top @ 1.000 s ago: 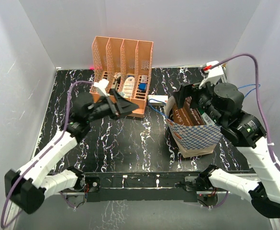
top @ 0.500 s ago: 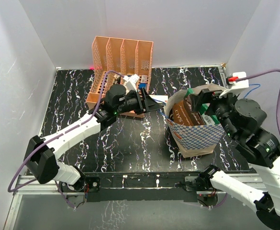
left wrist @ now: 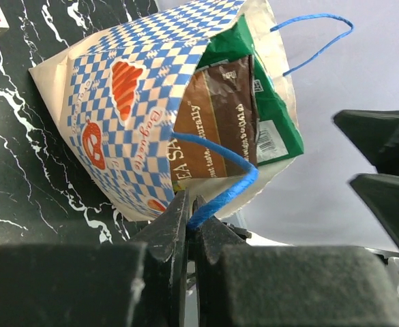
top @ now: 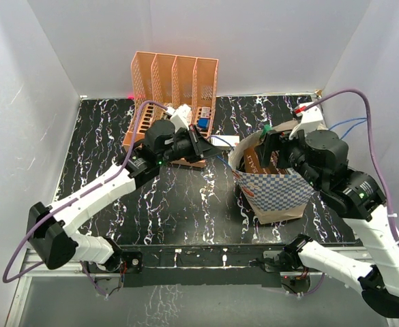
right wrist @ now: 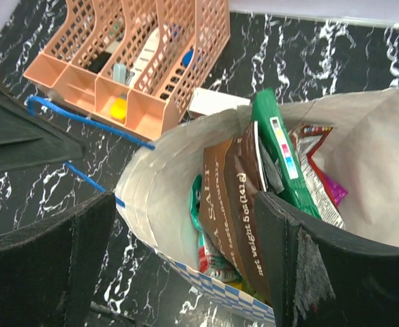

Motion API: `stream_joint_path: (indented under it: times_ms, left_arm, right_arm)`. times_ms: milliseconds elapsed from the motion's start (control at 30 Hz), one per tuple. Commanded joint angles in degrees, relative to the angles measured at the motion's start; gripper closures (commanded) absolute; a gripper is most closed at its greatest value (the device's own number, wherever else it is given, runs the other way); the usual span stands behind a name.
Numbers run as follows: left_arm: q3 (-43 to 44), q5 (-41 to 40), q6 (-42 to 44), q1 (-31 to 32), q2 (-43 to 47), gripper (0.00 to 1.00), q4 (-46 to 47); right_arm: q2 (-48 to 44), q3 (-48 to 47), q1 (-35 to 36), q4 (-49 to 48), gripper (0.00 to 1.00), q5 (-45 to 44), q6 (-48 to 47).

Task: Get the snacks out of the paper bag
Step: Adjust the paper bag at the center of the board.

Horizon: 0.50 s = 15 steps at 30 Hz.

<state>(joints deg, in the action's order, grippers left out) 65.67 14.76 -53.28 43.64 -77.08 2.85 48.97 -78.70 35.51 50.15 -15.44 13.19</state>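
Note:
The paper bag (top: 274,192), blue-and-white checkered outside and cream inside (right wrist: 161,180), stands at the right of the table with its mouth open. My left gripper (left wrist: 191,208) is shut on the bag's blue cord handle (left wrist: 221,196) and holds it out to the left of the rim. The snacks stand inside: a brown Sea Salt packet (right wrist: 237,197), a green packet (right wrist: 277,146) and a red-edged packet (right wrist: 318,180). My right gripper (right wrist: 185,197) hangs open over the mouth. Its fingers straddle the bag's left wall and the brown packet, gripping nothing.
An orange perforated file rack (top: 175,82) with small items stands at the back, just behind my left gripper (top: 213,144). A small white box (top: 225,142) lies between the rack and the bag. White walls close in the black marbled table (top: 185,197) on three sides.
My left arm swung from the rack across to the bag and shut on the blue handle, pulling the rim leftward. My right gripper came down over the bag's mouth.

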Motion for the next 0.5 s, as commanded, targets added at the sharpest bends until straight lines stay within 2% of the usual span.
stream_joint_path:
  times_ms: [0,267,467]
  left_arm:
    - [3.81,-4.52,2.11,-0.13,4.61,1.0,-3.24]
    - [9.86,-12.5,7.12,-0.31,5.77,1.0,-15.37]
    - [12.63,-16.34,9.45,-1.22,6.58,1.0,-20.81]
  right_arm:
    - [1.59,0.16,-0.02,2.17,0.15,0.02,4.52]
    - [2.39,-4.43,-0.04,3.31,0.12,-9.63,5.99]
    - [-2.88,-2.61,-0.05,1.15,0.08,-19.73,11.39]
